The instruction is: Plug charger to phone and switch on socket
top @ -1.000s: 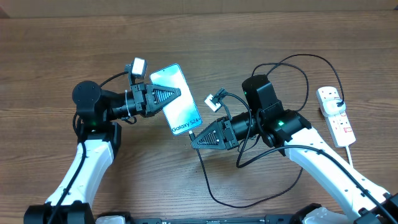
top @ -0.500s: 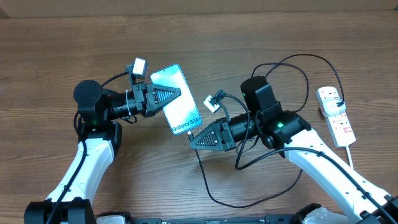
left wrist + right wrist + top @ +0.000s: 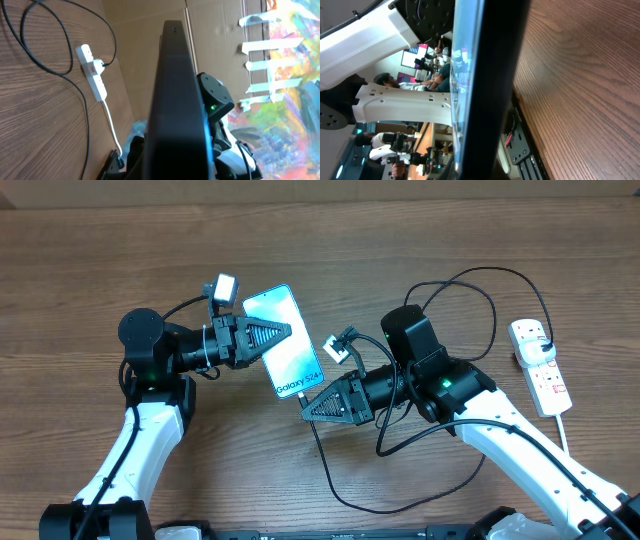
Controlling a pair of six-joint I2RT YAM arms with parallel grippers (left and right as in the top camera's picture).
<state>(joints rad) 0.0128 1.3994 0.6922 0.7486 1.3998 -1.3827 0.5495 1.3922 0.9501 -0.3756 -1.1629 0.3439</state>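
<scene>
My left gripper (image 3: 285, 331) is shut on the phone (image 3: 292, 365), holding it above the table with its light blue screen up and the "Galaxy" end toward the right arm. In the left wrist view the phone (image 3: 175, 100) shows as a dark edge-on slab. My right gripper (image 3: 305, 408) is shut on the charger's tip, right at the phone's lower end; the tip itself shows just beyond the fingers. The black charger cable (image 3: 345, 498) trails down from it in loose loops. The right wrist view is crossed in the middle by the phone's edge (image 3: 490, 75). The white socket (image 3: 540, 365) lies at the far right.
The socket's thick white cord (image 3: 563, 430) runs toward the front edge. A charger loop (image 3: 480, 290) arcs behind the right arm to a plug in the socket (image 3: 94, 75). Bare wood table (image 3: 100, 240) lies to the left and back.
My right gripper has crept a little to the left, closer to the phone's lower end. The left arm and the phone have stayed still.
</scene>
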